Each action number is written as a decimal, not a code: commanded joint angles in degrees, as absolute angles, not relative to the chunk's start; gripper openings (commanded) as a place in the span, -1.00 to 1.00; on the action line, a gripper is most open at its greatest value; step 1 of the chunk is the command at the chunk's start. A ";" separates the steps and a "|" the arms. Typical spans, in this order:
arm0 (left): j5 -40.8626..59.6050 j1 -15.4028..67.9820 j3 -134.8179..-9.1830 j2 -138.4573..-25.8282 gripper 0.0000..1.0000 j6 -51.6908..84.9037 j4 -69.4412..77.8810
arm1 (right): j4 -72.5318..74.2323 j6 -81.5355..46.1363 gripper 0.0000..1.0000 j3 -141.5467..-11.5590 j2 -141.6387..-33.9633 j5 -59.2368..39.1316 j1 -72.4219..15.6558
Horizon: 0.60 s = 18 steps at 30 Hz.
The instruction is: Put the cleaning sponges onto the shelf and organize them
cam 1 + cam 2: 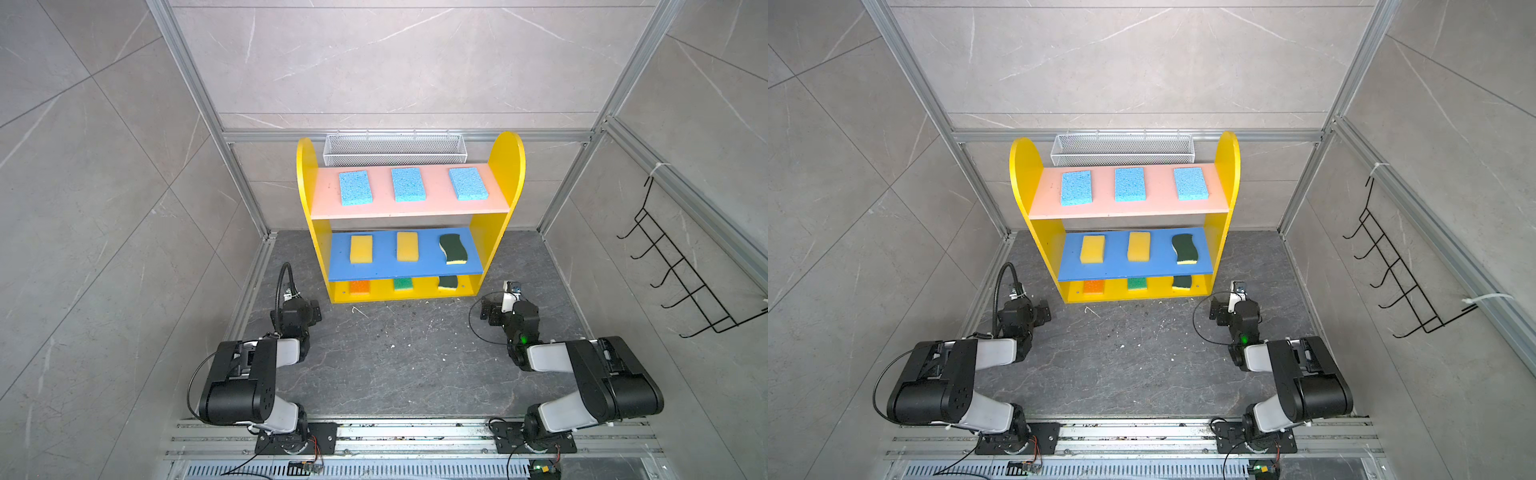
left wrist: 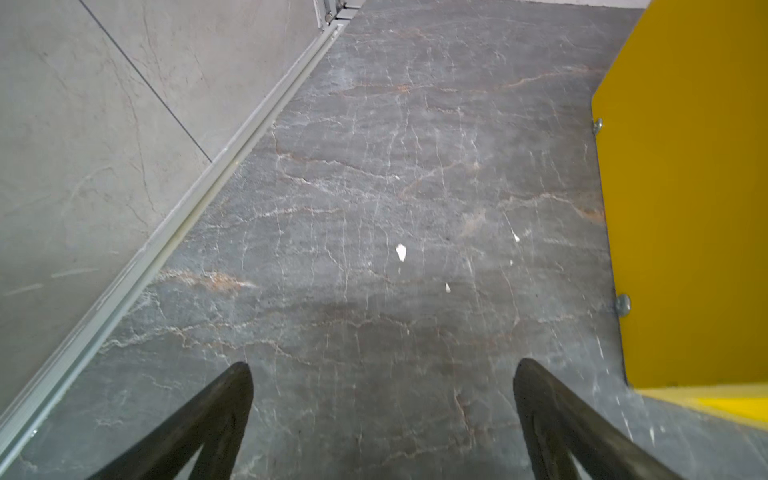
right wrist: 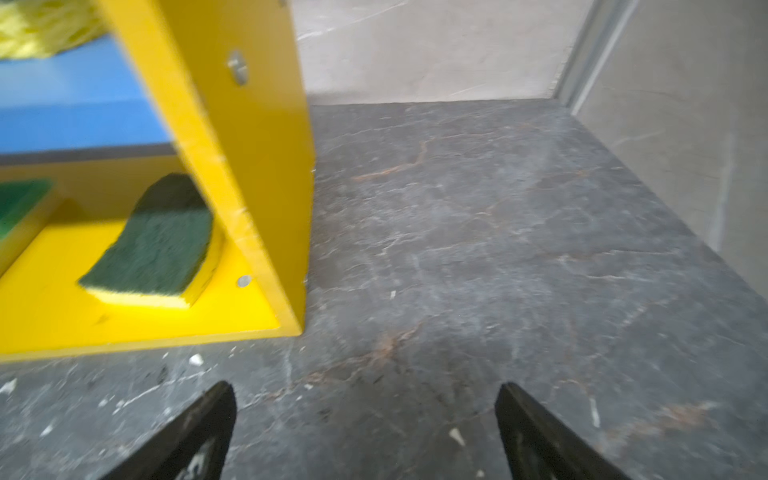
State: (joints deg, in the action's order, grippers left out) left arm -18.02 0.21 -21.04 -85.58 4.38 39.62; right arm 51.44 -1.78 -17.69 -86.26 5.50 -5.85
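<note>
The left gripper (image 2: 382, 365) was low over the grey floor (image 2: 374, 187), just beside the left side of the shelf (image 1: 505, 166). Its jaws were wide open and held nothing. It was still moving, likely to get out of the way.

All nine sponges lay flat on the shelf. On the pink top board, three blue sponges (image 1: 408, 184) lay in a row with gaps between them. On the blue middle board were two yellow sponges (image 1: 360, 248), then a dark wavy sponge (image 1: 453, 248). On the yellow bottom were an orange sponge (image 1: 360, 286), a green sponge (image 1: 403, 284) and a second wavy sponge (image 3: 153, 241). Like colours sat together, likely to look tidy.

The right gripper (image 3: 365, 386) was low by the right side of the shelf. Its jaws were wide open too, holding nothing. No sponge lay on the floor, so the job looked done
</note>
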 commanded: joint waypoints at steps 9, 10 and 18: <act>-15.30 0.07 -19.55 -86.20 1.00 1.60 51.10 | 50.62 -0.41 0.99 -20.30 -86.75 7.38 -6.08; -15.03 0.01 -19.60 -85.96 1.00 1.84 50.58 | 50.62 -0.43 0.99 -20.30 -86.75 7.38 -6.11; -15.03 0.02 -19.60 -86.02 1.00 1.71 50.82 | 50.62 -0.42 0.99 -20.30 -86.64 7.39 -6.12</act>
State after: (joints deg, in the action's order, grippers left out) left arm -15.90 0.23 -18.41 -86.50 2.96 47.70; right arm 51.05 -1.23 -19.25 -86.26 6.61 -5.93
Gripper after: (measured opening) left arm 0.999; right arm 0.991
